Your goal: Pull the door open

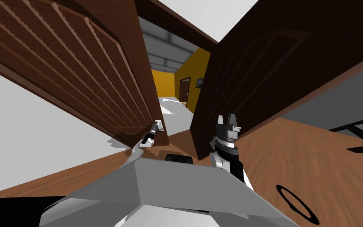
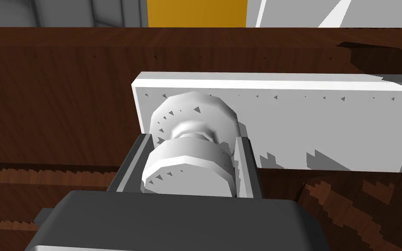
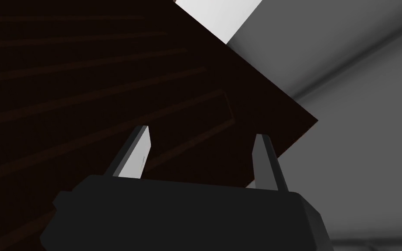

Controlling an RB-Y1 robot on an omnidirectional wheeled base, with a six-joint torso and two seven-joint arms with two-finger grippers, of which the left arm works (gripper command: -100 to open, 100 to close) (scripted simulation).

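Observation:
A brown slatted door (image 1: pixel 78 75) stands ajar on the left of the doorway, with a white knob (image 2: pixel 187 163) on a white plate (image 2: pixel 318 122) at its edge. My left gripper (image 1: pixel 156 126) is shut on that knob, its two fingers (image 2: pixel 243 165) pressing the knob's sides. A second, darker brown door (image 1: pixel 263 75) stands ajar on the right. My right gripper (image 1: pixel 227 118) is open in front of that dark door (image 3: pixel 108 87), with nothing between its fingers (image 3: pixel 137 152).
Between the doors a hallway with yellow walls (image 1: pixel 165 82) and a grey floor shows, with another brown door (image 1: pixel 184 90) at its far end. The brown wooden floor (image 1: pixel 314 157) spreads to the right, where a dark frame (image 1: pixel 362 132) and a black ring (image 1: pixel 297 203) lie.

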